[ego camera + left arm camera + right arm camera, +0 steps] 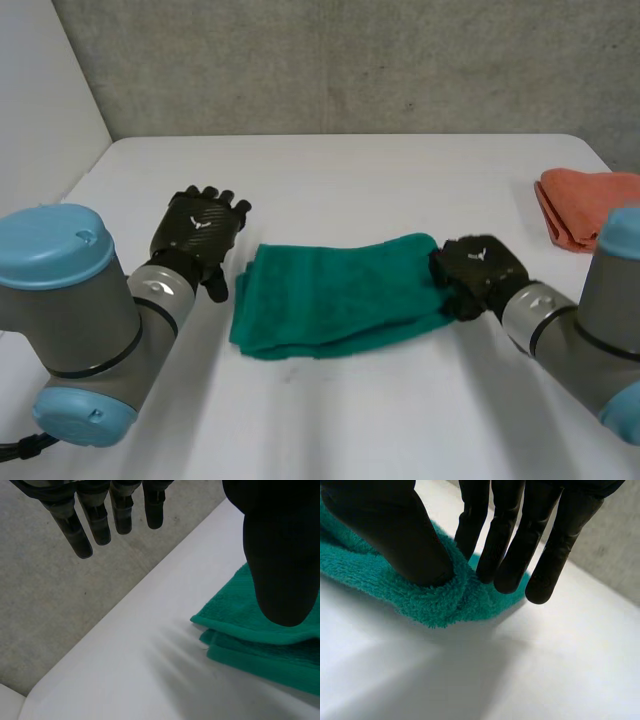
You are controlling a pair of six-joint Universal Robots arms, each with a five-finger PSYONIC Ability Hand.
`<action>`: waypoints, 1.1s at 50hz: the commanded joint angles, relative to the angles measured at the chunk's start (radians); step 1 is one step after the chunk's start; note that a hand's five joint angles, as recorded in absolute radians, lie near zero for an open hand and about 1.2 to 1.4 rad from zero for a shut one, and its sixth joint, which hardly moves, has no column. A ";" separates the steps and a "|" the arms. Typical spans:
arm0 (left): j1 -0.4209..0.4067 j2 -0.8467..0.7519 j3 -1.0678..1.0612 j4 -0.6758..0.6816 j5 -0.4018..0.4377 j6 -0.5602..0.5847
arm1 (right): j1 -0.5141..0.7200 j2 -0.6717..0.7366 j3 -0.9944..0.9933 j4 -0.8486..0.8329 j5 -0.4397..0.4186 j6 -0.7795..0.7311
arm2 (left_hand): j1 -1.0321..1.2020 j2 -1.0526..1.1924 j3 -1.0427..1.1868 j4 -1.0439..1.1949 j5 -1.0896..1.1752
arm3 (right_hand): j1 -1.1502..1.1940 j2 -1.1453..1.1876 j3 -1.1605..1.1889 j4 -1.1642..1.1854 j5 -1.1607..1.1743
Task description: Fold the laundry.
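Head view: we see the green towel [335, 297], folded into a long band, lying across the middle of the white table [350, 420]. The right hand [478, 272] sits on the towel's right end. In its wrist view we find the thumb [395, 535] pressed into the pile and the fingers [505, 545] closing from the other side, so a ridge of cloth is pinched between them. The left hand [200, 232] hovers just beside the towel's left end, released, with its fingers [95, 520] straight and holding nothing. An orange cloth [580, 205] lies folded near the table's right edge, well apart from the towel.
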 commanded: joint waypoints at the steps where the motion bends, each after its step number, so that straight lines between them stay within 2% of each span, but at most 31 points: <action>1: 0.022 0.040 -0.016 -0.006 -0.018 -0.002 | 0.149 0.041 -0.227 0.137 0.004 -0.099 | -0.017 -0.027 -0.032 -0.027 -0.045 | 0.459 0.235 0.217 0.209 0.246; 6: 0.048 0.071 -0.018 -0.004 -0.041 -0.012 | 0.380 0.147 -0.441 0.166 -0.002 -0.116 | -0.014 -0.023 -0.028 -0.023 -0.041 | 0.459 0.235 0.217 0.209 0.246; 13: 0.094 0.104 -0.013 -0.004 -0.078 -0.115 | 0.512 0.371 -0.686 0.179 -0.054 -0.127 | -0.017 -0.026 -0.031 -0.026 -0.044 | 0.459 0.235 0.217 0.209 0.246; 17: 0.116 0.109 -0.009 -0.004 -0.078 -0.147 | 0.545 0.475 -0.783 0.195 -0.031 -0.119 | -0.017 -0.026 -0.031 -0.026 -0.044 | 0.459 0.235 0.217 0.209 0.246; 19: 0.122 0.109 -0.006 -0.004 -0.075 -0.155 | 0.549 0.483 -0.799 0.211 -0.007 -0.116 | -0.014 -0.023 -0.028 -0.023 -0.041 | 0.089 -0.135 -0.152 -0.161 -0.124; 20: 0.125 0.109 -0.004 -0.004 -0.073 -0.156 | 0.546 0.474 -0.794 0.226 0.025 -0.102 | -0.017 -0.026 -0.031 -0.026 -0.044 | -0.308 -0.532 -0.550 -0.559 -0.521; 23: 0.128 0.106 0.004 -0.006 -0.070 -0.156 | 0.539 0.437 -0.768 0.231 0.054 -0.030 | -0.017 -0.026 -0.031 -0.026 -0.044 | -0.520 -0.744 -0.762 -0.770 -0.733; 25: 0.116 0.103 0.011 -0.006 -0.063 -0.156 | 0.523 0.379 -0.725 0.223 0.076 0.086 | -0.017 -0.027 -0.032 -0.027 -0.045 | -0.653 -0.877 -0.894 -0.903 -0.865; 28: 0.110 0.097 0.022 -0.007 -0.047 -0.158 | 0.477 0.280 -0.653 0.212 0.084 0.219 | -0.014 -0.023 -0.028 -0.023 -0.041 | -0.711 -0.935 -0.953 -0.962 -0.924; 32: 0.059 0.086 0.040 -0.009 0.017 -0.189 | 0.414 0.180 -0.589 0.217 0.094 0.327 | -0.014 -0.023 -0.028 -0.023 -0.041 | -0.738 -0.962 -0.979 -0.988 -0.951; 35: 0.030 0.078 0.053 -0.023 0.048 -0.222 | 0.395 0.175 -0.570 0.223 0.104 0.343 | -0.011 -0.020 -0.025 -0.020 -0.038 | -0.741 -0.965 -0.982 -0.991 -0.954; 39: 0.002 0.046 0.074 -0.070 0.065 -0.290 | 0.386 0.199 -0.578 0.252 0.114 0.352 | -0.005 -0.014 -0.019 -0.015 -0.033 | -0.741 -0.965 -0.982 -0.991 -0.954; 44: 0.001 -0.044 0.116 -0.182 0.059 -0.342 | 0.387 0.297 -0.648 0.304 0.114 0.359 | 0.004 -0.006 -0.011 -0.006 -0.024 | -0.741 -0.965 -0.982 -0.991 -0.954; 48: 0.001 -0.092 0.122 -0.242 0.049 -0.339 | 0.394 0.368 -0.696 0.343 0.114 0.352 | 0.001 -0.009 -0.013 -0.009 -0.027 | -0.763 -0.987 -1.004 -1.013 -0.976; 55: 0.002 -0.149 0.132 -0.263 0.014 -0.318 | 0.397 0.445 -0.733 0.378 0.113 0.324 | 0.001 -0.009 -0.013 -0.009 -0.027 | -0.763 -0.987 -1.004 -1.013 -0.976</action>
